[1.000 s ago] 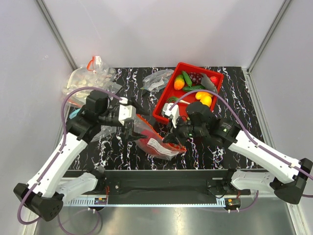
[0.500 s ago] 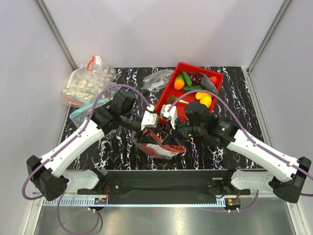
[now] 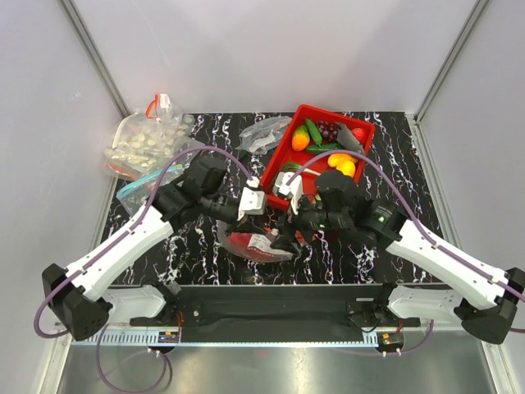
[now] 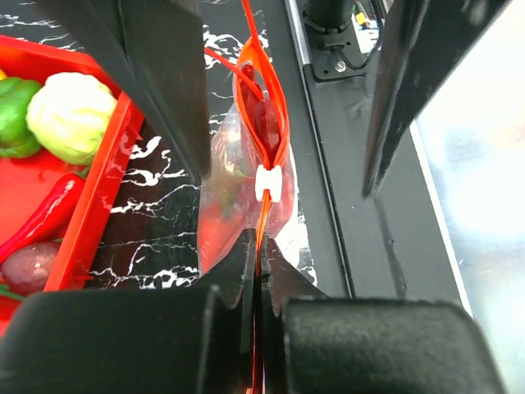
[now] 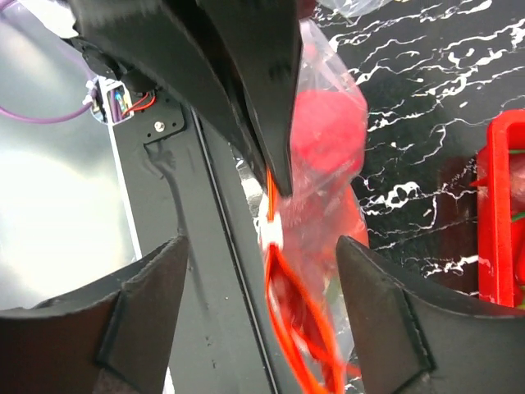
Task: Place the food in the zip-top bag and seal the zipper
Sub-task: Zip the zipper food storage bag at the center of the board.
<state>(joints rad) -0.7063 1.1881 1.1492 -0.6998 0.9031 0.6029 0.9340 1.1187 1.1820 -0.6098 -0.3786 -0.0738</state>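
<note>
Top external view shows the black marbled table [image 3: 394, 156], with a red tray [image 3: 285, 150] at its far side that holds several toy foods. The clear bag [image 3: 256, 245] lies near the front edge, between the two arms, well apart from the other bags at the far left. Red food [image 5: 328, 135] shows through its film.

The bag looks light, soft and crinkly. I think the film would slip and fold in a grip, so the stiffer orange zipper [image 4: 261, 226] is the better place to take hold.

The left tool [image 4: 260, 250] is closed tight on this strip, just below the small white slider [image 4: 268, 183]. Beyond the slider the two strands stand apart, so the mouth seems only partly sealed.

The right tool [image 5: 261, 246] is wide, one finger on each side of the bag, holding nothing. For the pull, I would take the slider itself.
</note>
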